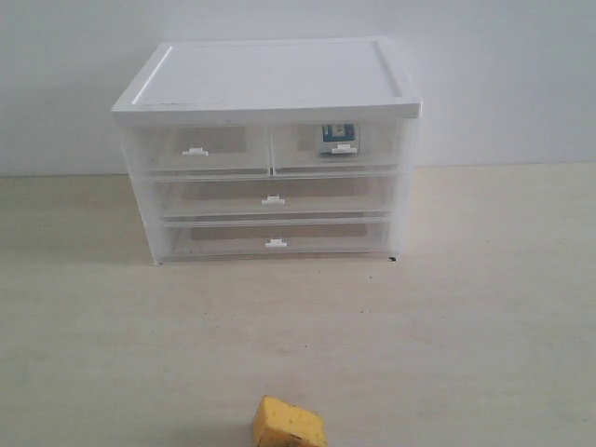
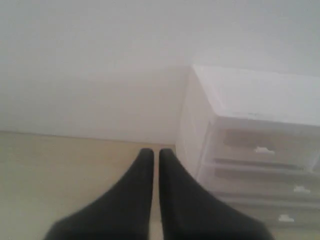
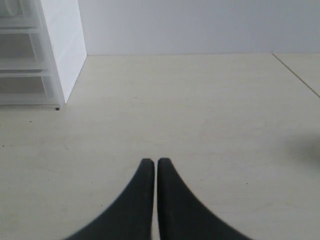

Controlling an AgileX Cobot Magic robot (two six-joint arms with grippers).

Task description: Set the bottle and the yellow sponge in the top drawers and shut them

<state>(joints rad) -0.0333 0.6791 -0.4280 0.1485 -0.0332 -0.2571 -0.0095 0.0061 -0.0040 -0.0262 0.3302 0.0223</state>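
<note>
Left fingers [image 2: 135, 200] and right fingers [image 3: 137, 200] are pressed together, empty. Sponge [image 1: 290, 425] at 6 o'clock of the cabinet [image 1: 270, 84] (light, probably squashy): pinch its flat sides gently.

- One white cabinet [image 1: 270, 79] on the worktop [image 1: 484, 307].
- Two small top drawers [image 1: 197, 147], two full-width drawers [image 1: 272, 214].
- Four white clip handles [image 1: 195, 151].
- One bottle [image 1: 338, 137].
- One yellow sponge [image 1: 289, 425].
- Two tools: the left tool [image 2: 156, 152] and the right tool [image 3: 153, 161].

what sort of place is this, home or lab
Probably a robot test bench rather than a lived-in room: a pale tabletop against a blank white wall, with a small plastic drawer cabinet and a yellow sponge set out.
</note>
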